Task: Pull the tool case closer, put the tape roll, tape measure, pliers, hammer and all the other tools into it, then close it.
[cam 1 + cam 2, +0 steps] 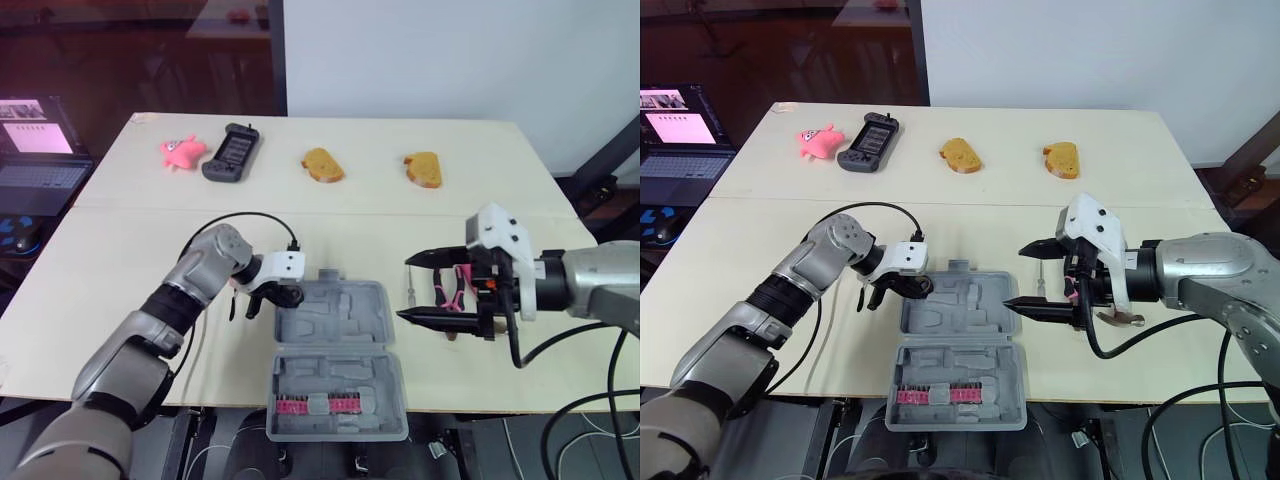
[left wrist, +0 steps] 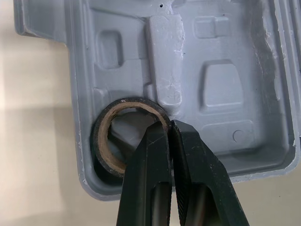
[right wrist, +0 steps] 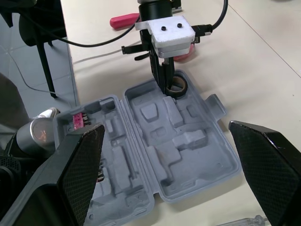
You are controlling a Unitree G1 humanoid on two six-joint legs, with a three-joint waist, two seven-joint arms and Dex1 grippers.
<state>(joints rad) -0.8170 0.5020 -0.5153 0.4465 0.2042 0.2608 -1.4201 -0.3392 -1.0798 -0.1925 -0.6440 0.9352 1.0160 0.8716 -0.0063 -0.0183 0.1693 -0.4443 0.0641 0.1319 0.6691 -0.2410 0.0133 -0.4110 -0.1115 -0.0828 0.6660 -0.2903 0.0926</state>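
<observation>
The grey tool case [image 1: 340, 322] lies open near the table's front edge, and its near half holds pink bits [image 1: 318, 404]. My left gripper [image 2: 169, 126] is shut on the rim of the black tape roll [image 2: 104, 141]. The roll sits in the corner recess at the case's far left [image 3: 178, 87]. My right gripper [image 1: 405, 288] hangs open just right of the case with nothing between its fingers. Under and behind it on the table lie a screwdriver [image 1: 1038, 285], pink-handled pliers [image 1: 461, 286] and a hammer [image 1: 1122, 319], partly hidden. A red-handled tool [image 3: 123, 21] lies beyond the left gripper.
Along the table's far side lie a pink toy [image 1: 182, 150], a black handheld device [image 1: 232, 152] and two bread pieces [image 1: 322, 165] [image 1: 424, 168]. A laptop [image 1: 35, 150] stands off the table to the left. The case reaches the front edge.
</observation>
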